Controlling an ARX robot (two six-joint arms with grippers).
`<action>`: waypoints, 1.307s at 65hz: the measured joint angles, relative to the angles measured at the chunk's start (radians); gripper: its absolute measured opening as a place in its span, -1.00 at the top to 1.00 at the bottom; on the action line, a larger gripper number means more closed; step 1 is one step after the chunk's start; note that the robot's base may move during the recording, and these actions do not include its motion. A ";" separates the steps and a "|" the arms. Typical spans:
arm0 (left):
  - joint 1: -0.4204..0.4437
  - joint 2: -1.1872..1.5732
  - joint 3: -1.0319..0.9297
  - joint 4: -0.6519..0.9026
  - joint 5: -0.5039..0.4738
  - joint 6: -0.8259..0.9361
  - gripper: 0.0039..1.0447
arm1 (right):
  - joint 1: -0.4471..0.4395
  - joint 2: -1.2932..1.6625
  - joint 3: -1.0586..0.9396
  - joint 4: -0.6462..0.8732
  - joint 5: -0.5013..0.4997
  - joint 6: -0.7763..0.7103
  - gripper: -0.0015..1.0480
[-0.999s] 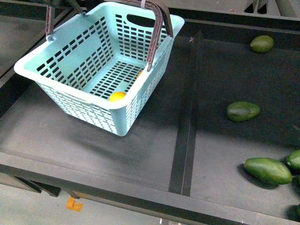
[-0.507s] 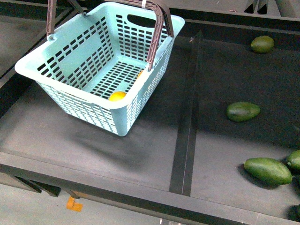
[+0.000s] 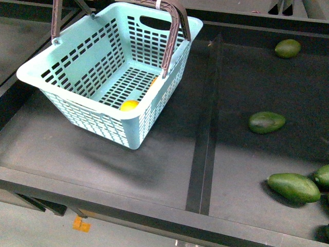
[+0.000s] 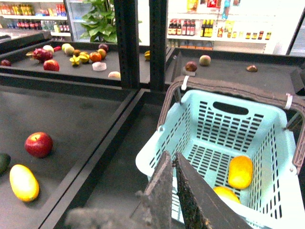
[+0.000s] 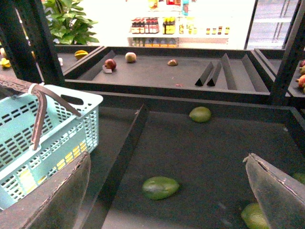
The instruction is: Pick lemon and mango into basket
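Note:
The teal basket (image 3: 77,105) sits in the left compartment with its brown handles up. Inside it lie the lemon (image 3: 129,105) and, mostly hidden by the wall, the mango (image 3: 153,81). In the left wrist view the mango (image 4: 240,171) and the lemon (image 4: 226,193) rest on the floor of the basket (image 4: 151,160). My left gripper (image 4: 172,155) is shut on nothing, held back from the basket. My right gripper (image 5: 167,157) hangs open, held back from the green fruits (image 5: 160,187). Neither gripper shows in the front view.
Green oval fruits (image 3: 266,122) (image 3: 287,48) (image 3: 293,187) lie in the right compartment, past a raised divider (image 3: 205,118). On the shelf left of the basket are a red apple (image 4: 38,144) and another yellow oval fruit (image 4: 24,182).
A dark part at the top left edge of the front view has drawn out of sight. The basket and the fruits stay almost where they were.

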 joint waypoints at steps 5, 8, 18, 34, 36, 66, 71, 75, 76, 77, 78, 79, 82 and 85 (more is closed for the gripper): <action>0.000 -0.078 -0.014 -0.063 0.000 0.000 0.94 | 0.000 0.000 0.000 0.000 0.000 0.000 -0.83; 0.000 -0.128 -0.019 -0.103 0.000 0.000 0.94 | 0.000 0.000 0.000 0.000 0.000 0.000 -0.83; 0.000 -0.277 -0.031 -0.235 0.000 0.000 0.94 | 0.000 0.000 0.000 0.000 0.000 0.000 -0.83; 0.000 -0.463 -0.031 -0.406 0.000 0.000 0.94 | 0.000 0.000 0.000 0.000 0.000 0.000 -0.83; 0.000 -0.481 -0.031 -0.424 0.000 0.000 0.94 | 0.000 0.000 0.000 0.000 0.000 0.000 -0.83; 0.000 -0.701 -0.031 -0.639 0.000 0.000 0.94 | 0.000 0.000 0.000 0.000 0.000 0.000 -0.83; 0.000 -0.724 -0.031 -0.662 0.000 0.000 0.94 | 0.000 0.000 0.000 0.000 0.000 0.000 -0.83; 0.000 -0.742 -0.031 -0.681 0.000 0.000 0.94 | 0.000 0.000 0.000 0.000 0.000 0.000 -0.83; 0.000 -0.764 -0.031 -0.705 0.000 0.000 0.94 | 0.000 0.000 0.000 0.000 0.000 0.000 -0.83; 0.000 -0.797 -0.031 -0.758 0.000 0.000 0.94 | 0.000 0.000 0.000 0.000 0.000 0.000 -0.83; 0.000 -0.829 -0.031 -0.799 0.000 0.000 0.94 | 0.000 0.000 0.000 0.000 0.000 0.000 -0.83; 0.000 -0.855 -0.031 -0.827 0.000 0.000 0.94 | 0.000 0.000 0.000 0.000 0.000 0.000 -0.83; 0.000 -0.901 -0.031 -0.851 0.000 0.000 0.94 | 0.000 0.000 0.000 0.000 0.000 0.000 -0.83; 0.000 -0.909 -0.031 -0.854 0.000 0.000 0.94 | 0.000 0.000 0.000 0.000 0.000 0.000 -0.83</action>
